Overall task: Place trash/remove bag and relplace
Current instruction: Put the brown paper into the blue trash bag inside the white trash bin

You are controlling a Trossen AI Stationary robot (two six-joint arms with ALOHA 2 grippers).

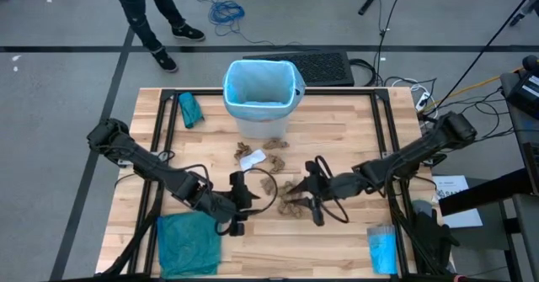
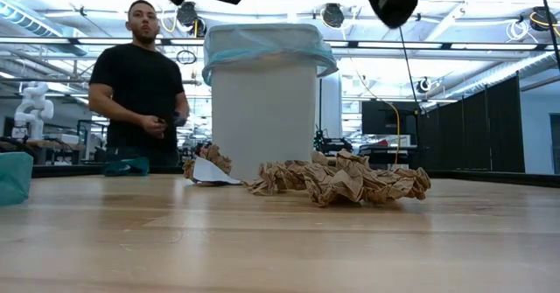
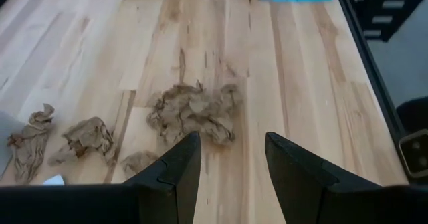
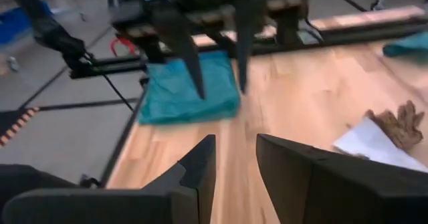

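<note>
Your two grippers face each other over crumpled brown paper scraps [image 1: 294,197].
Your left gripper [image 3: 231,158] and right gripper [image 4: 235,158] both hover parted, empty, above the tabletop [image 1: 337,139]; the blue-lined bin [image 1: 262,92] stands beyond.

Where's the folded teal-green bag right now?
High view: the teal-green bag lies flat at the table's near-left corner, just below the left hand.
</note>
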